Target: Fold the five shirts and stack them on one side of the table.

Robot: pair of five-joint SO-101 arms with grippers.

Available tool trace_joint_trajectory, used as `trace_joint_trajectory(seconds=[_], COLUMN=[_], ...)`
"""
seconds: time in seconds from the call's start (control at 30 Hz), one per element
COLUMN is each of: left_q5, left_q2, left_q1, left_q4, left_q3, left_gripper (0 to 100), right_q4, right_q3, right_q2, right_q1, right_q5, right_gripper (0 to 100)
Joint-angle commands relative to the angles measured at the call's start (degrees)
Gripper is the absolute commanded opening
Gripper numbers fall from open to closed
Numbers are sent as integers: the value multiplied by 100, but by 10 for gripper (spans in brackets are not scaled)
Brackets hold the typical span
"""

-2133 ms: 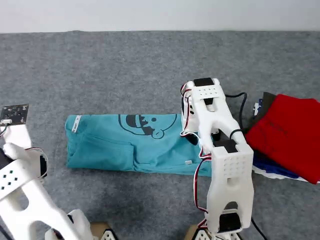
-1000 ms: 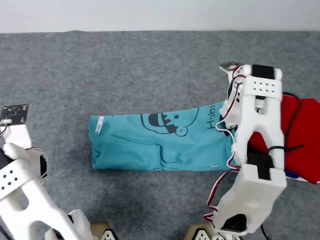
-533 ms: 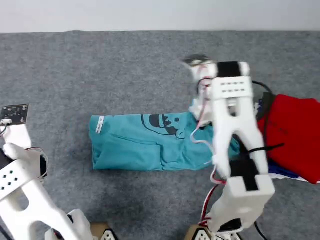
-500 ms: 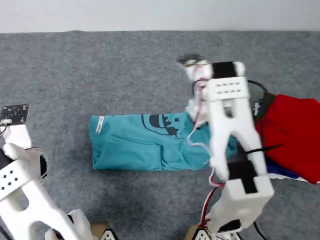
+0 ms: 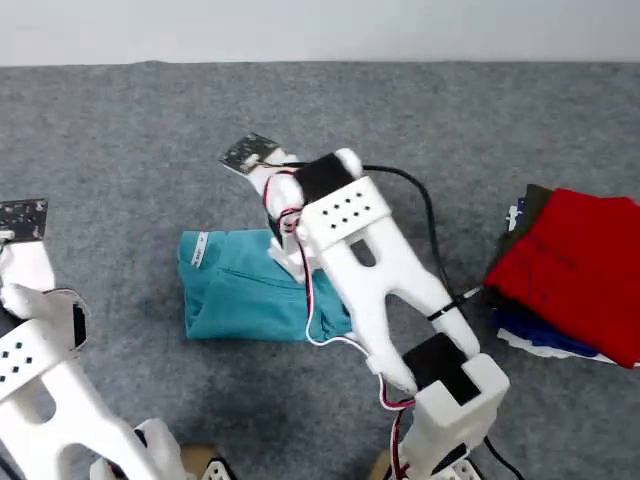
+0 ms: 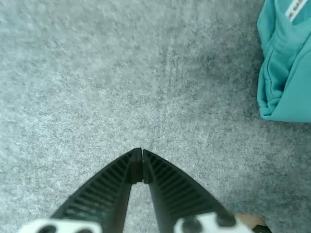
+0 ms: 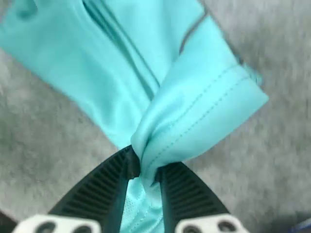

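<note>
A teal shirt (image 5: 235, 295) lies folded on the grey table, left of centre. My right gripper (image 7: 145, 174) is shut on a bunched edge of the teal shirt (image 7: 160, 97), held over the shirt's middle; in the high view the right arm (image 5: 350, 240) covers the shirt's right half. My left gripper (image 6: 142, 162) is shut on nothing, low over bare felt, with the teal shirt's edge (image 6: 286, 73) off to one side. The left arm (image 5: 40, 370) stands at the near left corner. A stack of folded shirts with a red shirt (image 5: 575, 265) on top sits at the right edge.
Grey felt (image 5: 150, 130) covers the whole table, with free room at the back and at the front between the two arm bases. Dark and blue shirts (image 5: 525, 325) stick out under the red one.
The right arm has swung from the right side toward the left, carrying the teal shirt's right end over its left part, so the shirt now looks about half as wide. The left arm has kept still.
</note>
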Motion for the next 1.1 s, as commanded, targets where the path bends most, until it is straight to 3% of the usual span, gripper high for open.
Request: trace_joint_trajectory(seconds=[0.0,0.27,0.5,0.87,1.07], left_q5=[35,0,-9,0,0], left_q2=[-273,-1486,-2251,-2391,-2391], left_q1=[-9,0,-35,-18,-18], left_q4=[-26,-53,-202,-202,-202], left_q3=[-259,224,1033,1112,1121], left_gripper=[6,6,6,7,7], right_q4=[-523,-1147,-1086,4,769], right_q3=[-387,-545,-2119,-4413,-5301], right_q2=[48,629,1481,3064,3415], right_q1=[-295,-708,-804,-1332,-1446], right_q5=[-105,-105,-369,-369,-501], right_gripper=[10,10,10,20,241])
